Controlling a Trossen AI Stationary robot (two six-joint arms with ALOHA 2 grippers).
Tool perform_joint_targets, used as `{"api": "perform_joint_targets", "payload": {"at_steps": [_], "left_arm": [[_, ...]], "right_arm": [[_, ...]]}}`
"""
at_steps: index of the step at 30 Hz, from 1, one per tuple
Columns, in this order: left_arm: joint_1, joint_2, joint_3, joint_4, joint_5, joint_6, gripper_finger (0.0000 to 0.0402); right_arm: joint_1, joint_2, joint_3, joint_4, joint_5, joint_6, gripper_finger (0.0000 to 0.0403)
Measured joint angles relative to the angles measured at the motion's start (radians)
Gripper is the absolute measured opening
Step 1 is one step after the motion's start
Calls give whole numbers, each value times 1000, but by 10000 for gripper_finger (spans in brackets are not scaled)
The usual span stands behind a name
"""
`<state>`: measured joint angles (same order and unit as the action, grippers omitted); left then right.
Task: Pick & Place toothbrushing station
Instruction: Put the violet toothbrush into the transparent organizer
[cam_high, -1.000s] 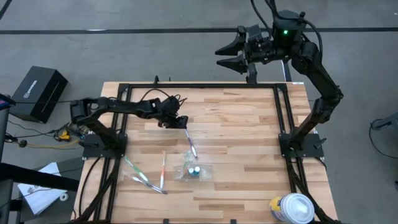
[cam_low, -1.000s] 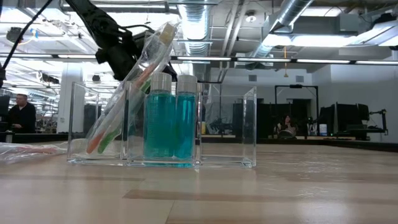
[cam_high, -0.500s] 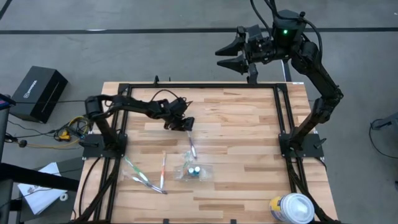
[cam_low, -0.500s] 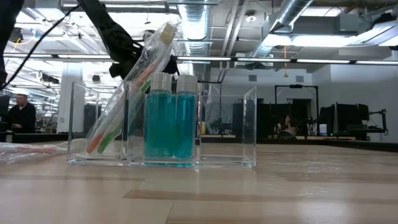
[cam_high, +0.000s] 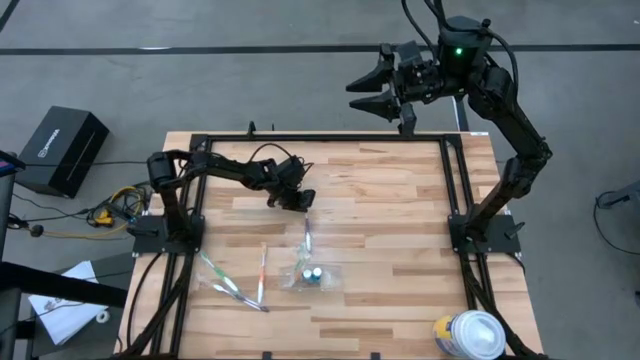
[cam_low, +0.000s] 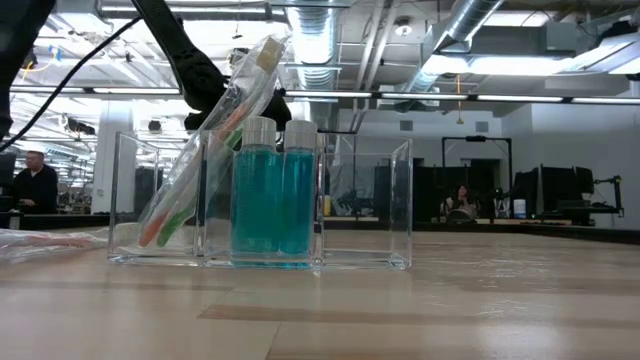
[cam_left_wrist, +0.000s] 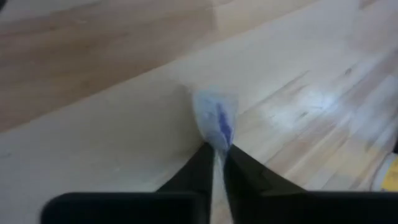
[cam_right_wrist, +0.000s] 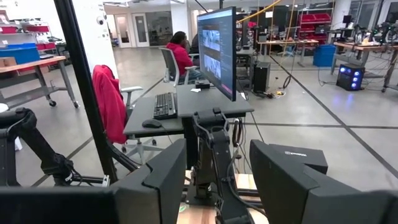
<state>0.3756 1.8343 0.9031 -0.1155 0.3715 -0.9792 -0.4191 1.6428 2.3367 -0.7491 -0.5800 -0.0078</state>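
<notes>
The left gripper (cam_high: 300, 199) is pinched nearly shut on the end of a wrapped toothbrush (cam_high: 307, 238), which lies on the desk (cam_high: 390, 220) and runs from the jaws toward the holder (cam_high: 313, 276). The left wrist view shows the fingers closed on the clear wrapper tip (cam_left_wrist: 217, 121), a thin hold by the look of it. The holder sits just past the brush's far end; it already carries two teal tubes (cam_low: 272, 190) and two brushes (cam_low: 205, 140) leaning in an end compartment. Three more brushes (cam_high: 235, 288) lie beside the holder, on the gripper's left-arm side.

To do this step well, lift straight and slowly, so the wrapper does not slip out of the pinch (a grip on film alone may slide). Carry the brush over a free compartment, tip it toward upright, and lower it until its end rests inside before letting go.

The right gripper (cam_high: 368, 90) waits beyond the far desk edge, half open and holding nothing.
</notes>
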Motion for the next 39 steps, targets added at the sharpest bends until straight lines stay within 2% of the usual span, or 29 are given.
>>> {"api": "perform_joint_targets", "payload": {"at_steps": [4, 10, 15, 22, 26, 30, 39], "left_arm": [[-1, 1, 0, 56, 2, 7, 9], [-1, -43, 0, 235, -26, 7, 1], [8, -179, 0, 286, -110, 89, 0], [-39, -470, 0, 270, -245, 367, 0], [-118, -626, 0, 267, -351, 505, 0], [-233, -736, 0, 243, -456, 552, 0], [-556, -839, 0, 27, -666, 556, 0]], "right_arm": [[0, 0, 0, 0, 0, 0, 168], [0, 0, 0, 0, -26, 0, 168], [0, 0, 0, 0, -26, -3, 168], [-2, 0, 0, 0, -26, -18, 168], [-2, 0, 0, 0, -26, -18, 168], [-2, 0, 0, 1, -26, -18, 168], [-2, 0, 0, 6, -20, 28, 168]]}}
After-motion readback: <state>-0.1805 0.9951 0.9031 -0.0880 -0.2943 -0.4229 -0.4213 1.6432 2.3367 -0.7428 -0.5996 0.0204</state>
